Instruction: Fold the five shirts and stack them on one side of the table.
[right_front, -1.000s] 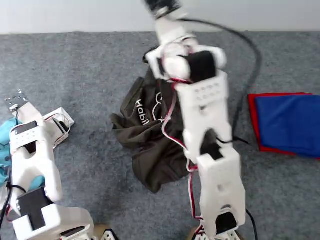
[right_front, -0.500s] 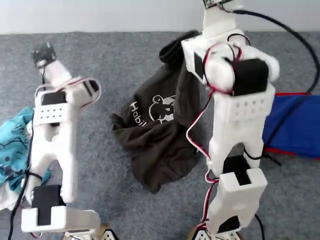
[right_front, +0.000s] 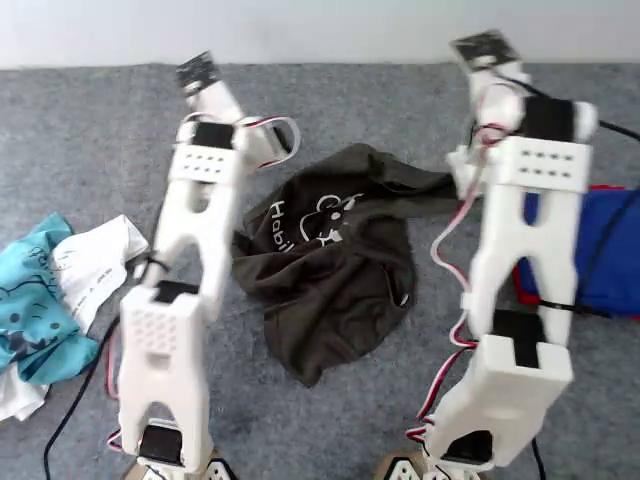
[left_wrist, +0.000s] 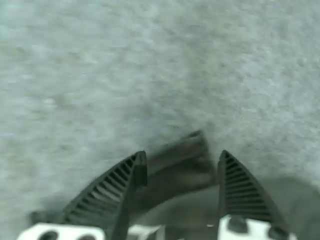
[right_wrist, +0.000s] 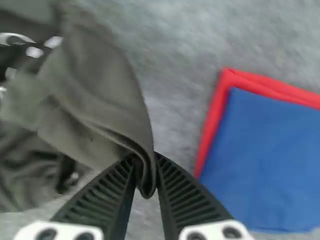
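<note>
Right claw (right_wrist: 145, 165) tight on dark shirt (right_wrist: 95, 110)

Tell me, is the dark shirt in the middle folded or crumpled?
Crumpled. The dark shirt lies bunched in an uneven, wrinkled heap, and the right gripper pinches one edge of it.

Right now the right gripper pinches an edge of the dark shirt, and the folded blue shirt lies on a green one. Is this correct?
Not quite: the folded blue shirt lies on a red shirt, not a green one. The right wrist view shows the red edge under it. The rest holds: the right gripper pinches an edge of the dark shirt.
</note>
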